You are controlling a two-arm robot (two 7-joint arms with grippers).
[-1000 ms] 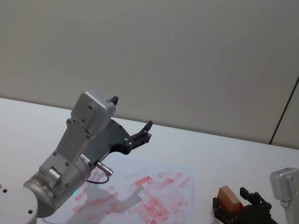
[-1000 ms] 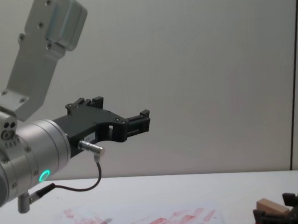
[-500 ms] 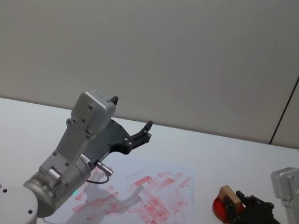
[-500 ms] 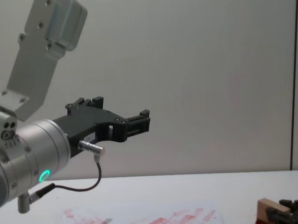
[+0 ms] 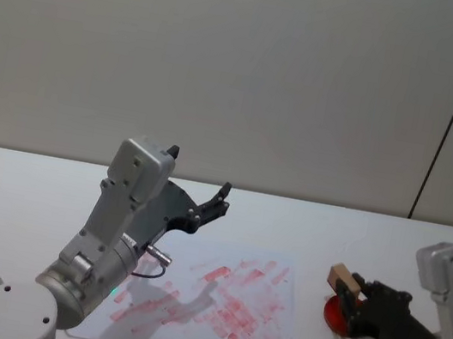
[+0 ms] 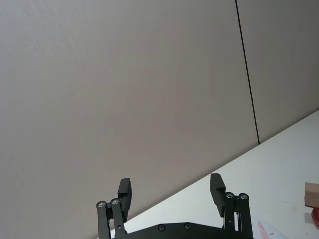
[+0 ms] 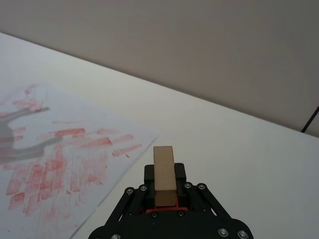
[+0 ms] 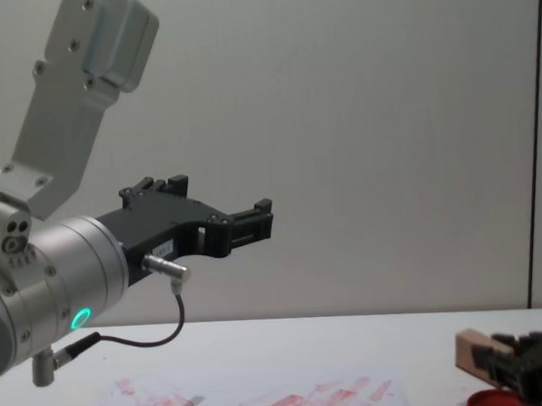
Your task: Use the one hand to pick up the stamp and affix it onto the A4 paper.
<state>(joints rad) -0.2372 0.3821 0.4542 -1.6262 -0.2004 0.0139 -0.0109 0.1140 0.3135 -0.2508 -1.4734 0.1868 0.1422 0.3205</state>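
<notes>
The stamp (image 5: 343, 280), a pale wooden block, is held above the table to the right of the A4 paper (image 5: 221, 308), with my right gripper (image 5: 352, 295) shut on it. In the right wrist view the stamp (image 7: 164, 172) stands up between the black fingers of the right gripper (image 7: 164, 191), and the red-smeared A4 paper (image 7: 60, 164) lies beyond it. From the chest, the stamp (image 8: 468, 348) hangs just above the table, tilted. My left gripper (image 5: 218, 199) is raised over the paper's far left part, open and holding nothing.
A flat red ink pad (image 5: 332, 314) lies on the white table directly under the stamp, just right of the paper; the ink pad (image 8: 493, 399) also shows low in the chest view. The big silver left arm (image 5: 116, 229) stands over the paper's left side.
My right gripper has lifted the stamp off the ink pad and drawn it slightly toward the paper, uncovering the red pad. The left arm has not moved.
</notes>
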